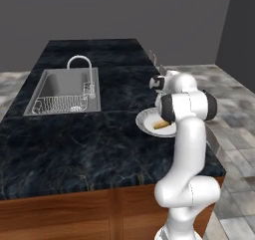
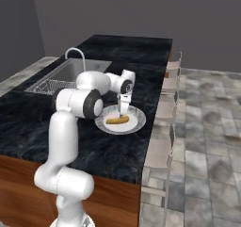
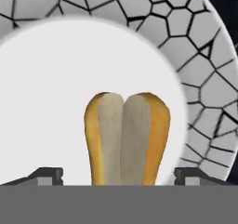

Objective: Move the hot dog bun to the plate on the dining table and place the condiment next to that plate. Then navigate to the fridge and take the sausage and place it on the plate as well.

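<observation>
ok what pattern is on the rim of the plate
Grey with black crackle lines, like broken mosaic, around the plain white centre of the plate; clearest in the hand view.

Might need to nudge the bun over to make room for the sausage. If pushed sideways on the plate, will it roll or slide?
The hot dog bun lies lengthwise, split side up, on the plate, so it would probably slide or pivot rather than roll. The plate's smooth white centre suggests little grip. It looks soft and light, so a push from the open pincer may dent it.
</observation>
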